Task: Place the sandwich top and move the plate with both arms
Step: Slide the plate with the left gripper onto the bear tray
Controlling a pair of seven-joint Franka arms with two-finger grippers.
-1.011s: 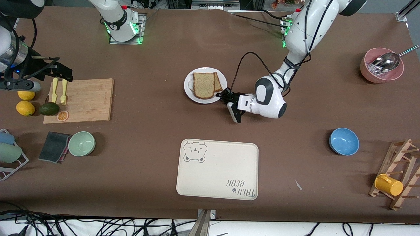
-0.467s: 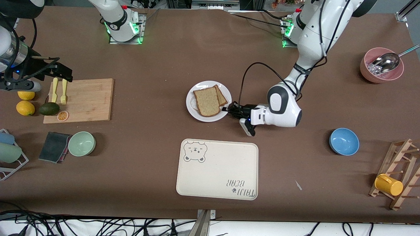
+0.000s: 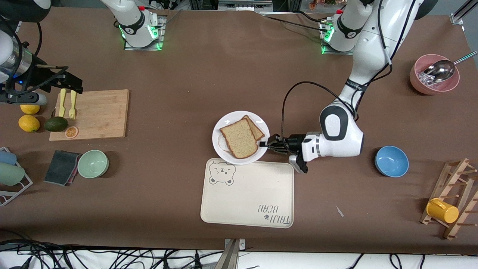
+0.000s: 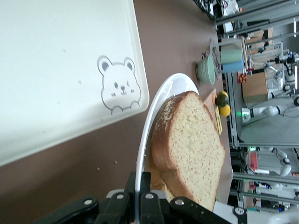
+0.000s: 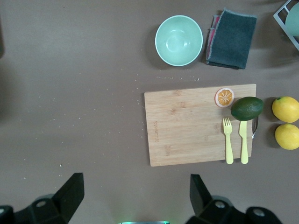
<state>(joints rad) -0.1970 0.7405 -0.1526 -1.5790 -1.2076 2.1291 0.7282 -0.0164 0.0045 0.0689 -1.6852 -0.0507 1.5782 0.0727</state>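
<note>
Left wrist view: left pincer [image 4: 139, 198] clamps the plate [image 4: 154, 100] rim. Right wrist view: right pincer [image 5: 135, 193] gapes wide.

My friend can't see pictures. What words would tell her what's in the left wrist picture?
The left gripper is shut on the rim of a white plate that holds a big speckled bread slice on top of another slice. Beside the plate lies a cream tray with a bear face printed on it, on a brown table.

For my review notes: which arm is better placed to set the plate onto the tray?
Left: its tool is shut on the plate rim beside the tray. The right tool hangs open above the cutting board.
</note>
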